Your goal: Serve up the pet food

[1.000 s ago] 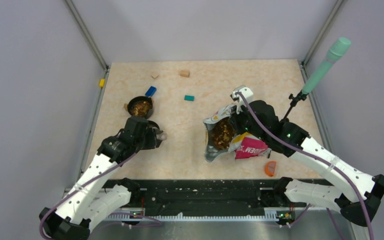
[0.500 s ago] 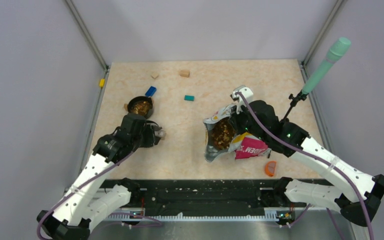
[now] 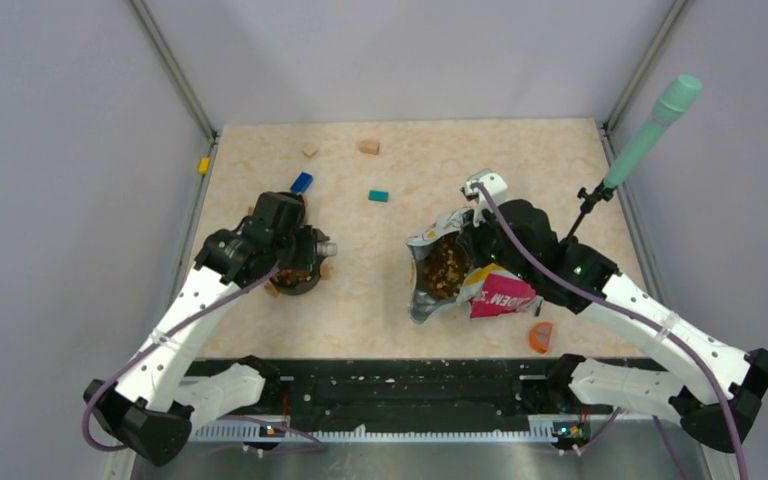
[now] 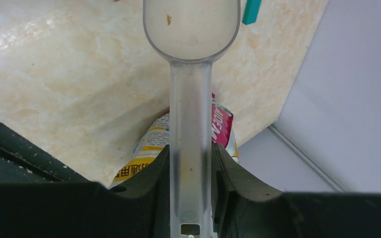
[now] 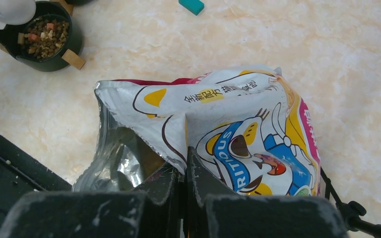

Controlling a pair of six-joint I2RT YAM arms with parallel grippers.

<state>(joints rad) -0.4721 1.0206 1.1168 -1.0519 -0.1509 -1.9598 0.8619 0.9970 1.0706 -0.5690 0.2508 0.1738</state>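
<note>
Left fingers (image 4: 223,171) — clamped on the handle of a translucent scoop (image 4: 191,29), empty save one brown fleck.

Dark bowl (image 5: 34,62) just beside the scoop, part-filled with pet food (image 5: 42,32); tan wooden block (image 5: 73,58) against its wall.

Teal block (image 3: 378,196) farther back on the tabletop (image 3: 360,300).

Glossy cat-print bag (image 5: 248,119) right of centre, slumped, mouth gaping up and leftward, kibble (image 3: 447,268) heaped inside.

Right fingers (image 5: 201,186) — pressed together on the bag's torn lip, propping it open.

Key relation, as a judgement: bag kibble well apart to the right of the scoop, scoop's long axis aimed roughly that way. Next scoopful likely a rightward reach by the left arm. Right arm nearer, yet occupied holding the mouth.
</note>
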